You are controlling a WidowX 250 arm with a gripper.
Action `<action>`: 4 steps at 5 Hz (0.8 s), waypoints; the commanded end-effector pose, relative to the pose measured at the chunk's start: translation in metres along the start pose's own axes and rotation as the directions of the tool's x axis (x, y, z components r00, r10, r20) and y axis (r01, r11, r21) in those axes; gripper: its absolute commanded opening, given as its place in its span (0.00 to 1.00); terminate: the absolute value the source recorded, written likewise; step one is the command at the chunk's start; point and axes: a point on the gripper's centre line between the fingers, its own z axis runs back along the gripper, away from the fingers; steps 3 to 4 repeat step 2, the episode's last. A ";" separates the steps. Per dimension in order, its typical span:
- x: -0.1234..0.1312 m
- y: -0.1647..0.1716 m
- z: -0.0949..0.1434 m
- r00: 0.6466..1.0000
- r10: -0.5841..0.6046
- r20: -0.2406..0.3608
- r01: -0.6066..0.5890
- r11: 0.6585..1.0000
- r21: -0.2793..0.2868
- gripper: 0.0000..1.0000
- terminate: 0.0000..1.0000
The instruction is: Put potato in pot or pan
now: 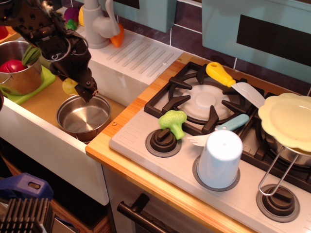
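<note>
The pale yellow potato is held in my black gripper, which is shut on it. The potato hangs just above the back left rim of the empty steel pot, which stands in the sink next to the wooden counter edge. The arm reaches in from the upper left and hides part of the potato's right side. The inside of the pot is bare.
A second steel pot with a red item and green beans stands on a green mat at the left. The grey tap rises behind the arm. Green broccoli, a yellow-handled knife, a white cup and a yellow plate are on the stove.
</note>
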 end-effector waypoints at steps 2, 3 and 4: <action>0.004 0.006 0.003 0.999 -0.009 0.037 0.008 1.000 0.018 1.00 1.00; 0.004 0.006 0.003 0.999 -0.009 0.037 0.008 1.000 0.018 1.00 1.00; 0.004 0.006 0.003 0.999 -0.009 0.037 0.008 1.000 0.018 1.00 1.00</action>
